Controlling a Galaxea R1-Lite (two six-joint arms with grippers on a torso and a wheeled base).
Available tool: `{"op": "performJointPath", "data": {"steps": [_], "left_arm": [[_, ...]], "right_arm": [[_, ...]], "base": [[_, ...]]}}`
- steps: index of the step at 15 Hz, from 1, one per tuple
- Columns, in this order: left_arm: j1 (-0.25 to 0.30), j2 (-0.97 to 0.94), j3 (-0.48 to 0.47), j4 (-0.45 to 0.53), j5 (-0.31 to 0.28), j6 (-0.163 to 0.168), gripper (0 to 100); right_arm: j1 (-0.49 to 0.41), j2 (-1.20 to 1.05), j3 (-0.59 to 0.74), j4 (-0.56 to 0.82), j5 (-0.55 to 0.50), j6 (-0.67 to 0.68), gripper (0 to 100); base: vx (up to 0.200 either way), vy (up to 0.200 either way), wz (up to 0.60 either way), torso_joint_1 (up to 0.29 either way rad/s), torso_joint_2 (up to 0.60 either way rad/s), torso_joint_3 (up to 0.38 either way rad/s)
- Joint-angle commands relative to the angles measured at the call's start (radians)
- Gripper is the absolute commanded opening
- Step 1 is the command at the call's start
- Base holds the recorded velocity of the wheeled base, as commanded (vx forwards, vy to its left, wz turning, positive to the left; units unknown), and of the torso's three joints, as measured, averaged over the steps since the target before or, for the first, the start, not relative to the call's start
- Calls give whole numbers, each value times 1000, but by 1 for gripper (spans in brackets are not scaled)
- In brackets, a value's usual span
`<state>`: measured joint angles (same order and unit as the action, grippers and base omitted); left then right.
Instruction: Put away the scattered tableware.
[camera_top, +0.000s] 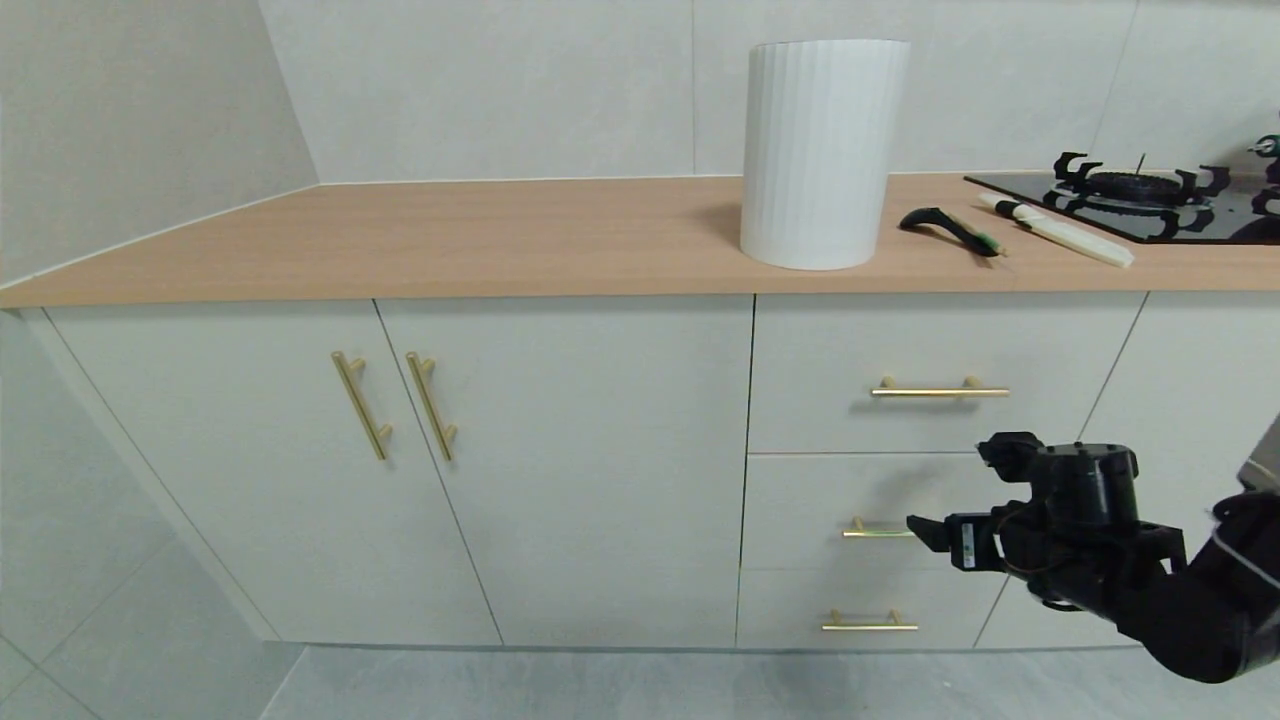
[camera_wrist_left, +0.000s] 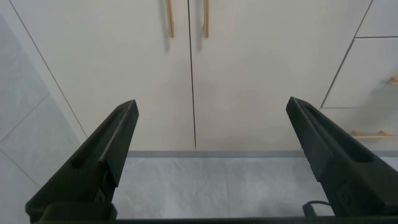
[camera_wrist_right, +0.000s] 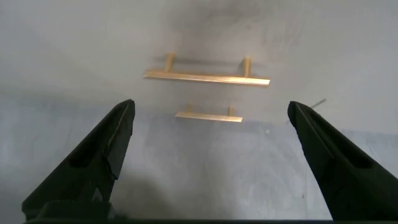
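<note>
my left gripper (camera_wrist_left: 211, 109) hung released, its two fingers (camera_wrist_left: 106, 162) spread wide, facing the double cabinet doors (camera_wrist_left: 186, 74) and the grey floor (camera_wrist_left: 211, 183) below them. in the head view the wooden table (camera_top: 450, 235) ran across the upper half of the frame. right of centre on it stood a tall white ribbed canister (camera_top: 822, 150). just right of that lay the tableware, a black-handled utensil (camera_top: 945, 228) and beside it a long white utensil (camera_top: 1065, 233), which lay along the near edge of the black stove (camera_top: 1140, 200) in the upper right. at lower right my right gripper (camera_top: 962, 492) was released too, jaws well apart. it was in front of the middle drawer's gold handle (camera_top: 875, 532), and i could not tell whether it touched.
</note>
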<state>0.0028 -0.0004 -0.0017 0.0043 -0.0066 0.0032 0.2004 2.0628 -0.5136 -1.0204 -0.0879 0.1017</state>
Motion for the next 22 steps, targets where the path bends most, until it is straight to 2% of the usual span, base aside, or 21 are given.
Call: {"op": "performJointPath", "data": {"steps": [1,3,5,12,22], "left_arm": [[0,0,0,0,0,0,100],[0,0,0,0,0,0,100],[0,0,0,0,0,0,100],[0,0,0,0,0,0,100],[0,0,0,0,-1,0,100]], "right_arm": [[-4,191,7,-124,-7,-2,100],[-6,275,-6,-241,-21,-4,100],[-7,326,-46,-288,-58,-2,100],[-42,401,-175,-290,-69,13,100],[-42,412,-175,-221,-72,18,100]], "base": [[0,0,0,0,0,0],[0,0,0,0,0,0],[0,0,0,0,0,0],[0,0,0,0,0,0],[0,0,0,0,0,0]]}}
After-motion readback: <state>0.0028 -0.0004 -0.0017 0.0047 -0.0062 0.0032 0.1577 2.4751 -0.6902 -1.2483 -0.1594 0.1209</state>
